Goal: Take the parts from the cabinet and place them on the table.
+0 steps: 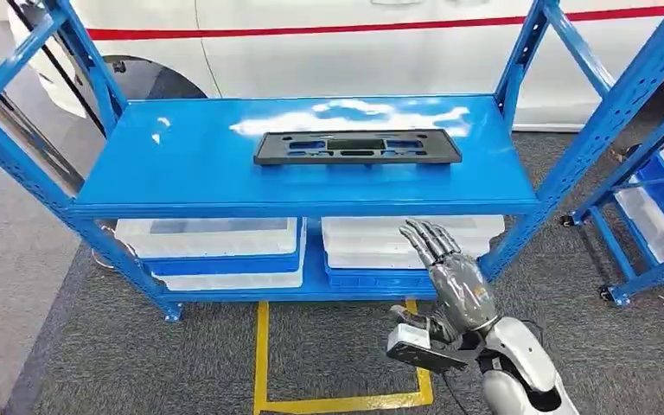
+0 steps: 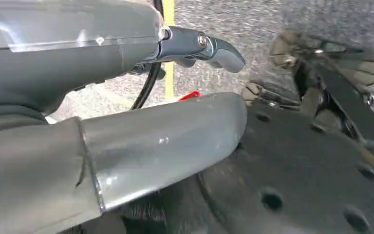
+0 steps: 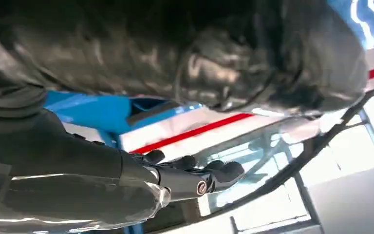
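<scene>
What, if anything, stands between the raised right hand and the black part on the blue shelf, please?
Nothing visible does. The right hand is raised, fingers apart, in front of the shelf's front edge; the black part lies alone on the shelf top beyond it.

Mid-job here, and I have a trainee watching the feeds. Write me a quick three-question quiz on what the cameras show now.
1. True or false: the long black plastic part lies flat on the top shelf of the blue metal rack.
2. What sits on the rack's lower shelf? A) white plastic bins B) cardboard boxes C) paint cans
3. Fill in: the raised right hand, fingers spread, holds ____.

Key: 1 true; 2 A; 3 nothing. The left hand shows in the left wrist view over the grey floor, with nothing visible in it.
</scene>
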